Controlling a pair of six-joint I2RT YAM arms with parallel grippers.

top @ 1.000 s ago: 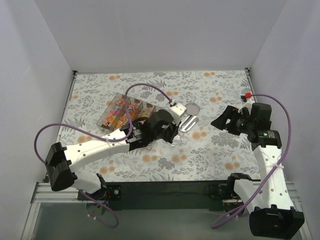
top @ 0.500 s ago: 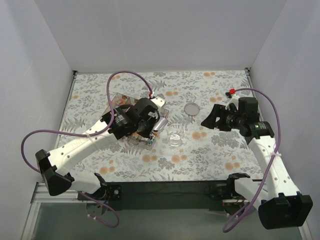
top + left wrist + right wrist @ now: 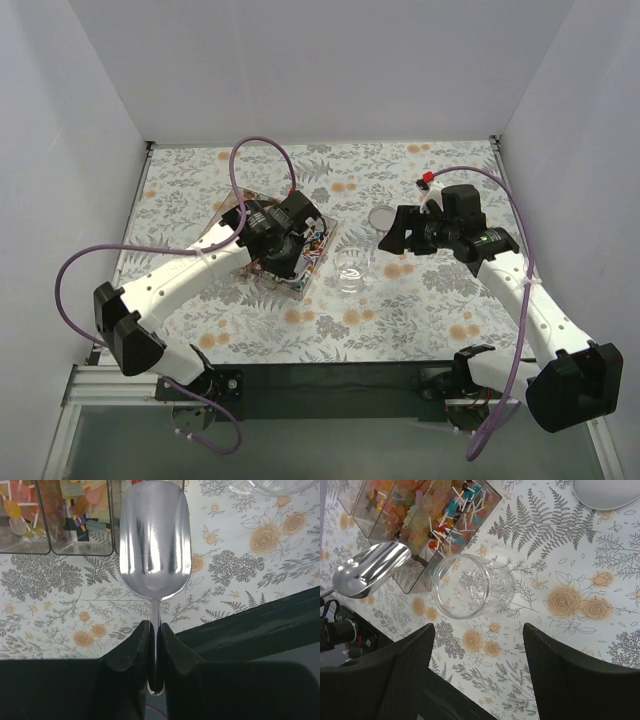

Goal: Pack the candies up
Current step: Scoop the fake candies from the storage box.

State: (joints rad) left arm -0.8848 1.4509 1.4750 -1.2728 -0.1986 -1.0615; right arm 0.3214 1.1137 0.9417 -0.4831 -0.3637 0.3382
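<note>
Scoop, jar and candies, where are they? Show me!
scoop (image 3: 155,540), left wrist view, middle of its shiny bowl.
jar (image 3: 502,587), right wrist view, its clear side wall.
candies (image 3: 420,507), right wrist view, middle of the colourful pile.

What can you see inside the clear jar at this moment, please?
The clear jar looks empty: through its open mouth only the fern print of the tablecloth shows, no candies. Nothing covers it in the right wrist view, though glare on its wall could hide something tiny.
</note>
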